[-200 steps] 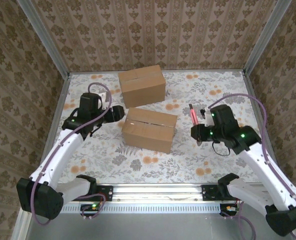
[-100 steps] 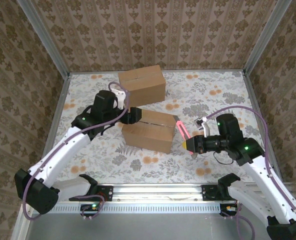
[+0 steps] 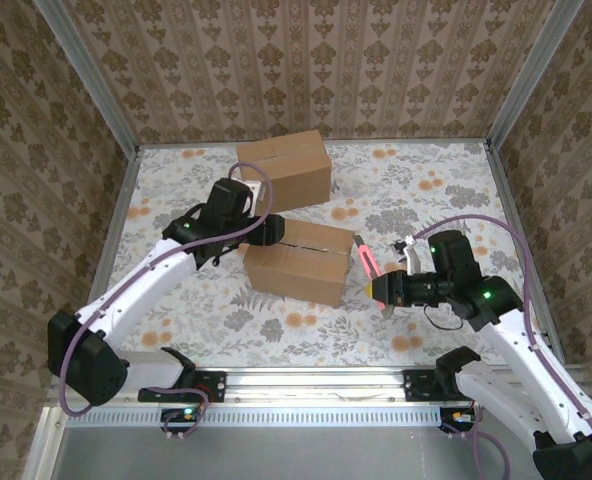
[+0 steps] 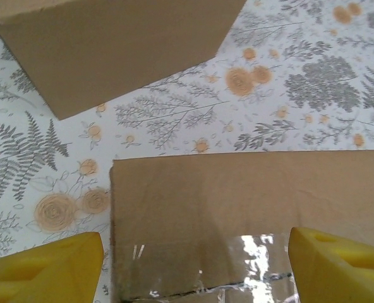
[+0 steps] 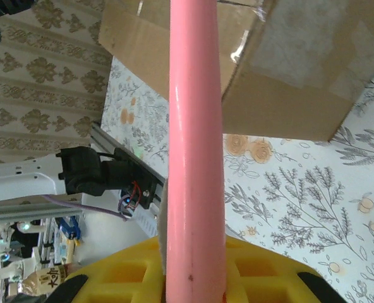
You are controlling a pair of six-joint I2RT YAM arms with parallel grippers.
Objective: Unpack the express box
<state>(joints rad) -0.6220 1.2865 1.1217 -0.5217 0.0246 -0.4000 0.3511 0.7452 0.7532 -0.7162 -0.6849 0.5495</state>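
**A:** Box [image 3: 298,262]: where does it sit?

**B:** At the middle of the table [image 3: 426,200], in front of a second box [image 3: 284,170]. Its long axis and taped seam [image 3: 301,244] run left to right.

**A:** And the arms?

**B:** The left gripper [image 3: 265,232] hovers over its left end, fingers apart. The right gripper [image 3: 381,288] is clamped on a pink cutter [image 3: 361,257], just off the right end. I'd judge the cut runs leftward from there.
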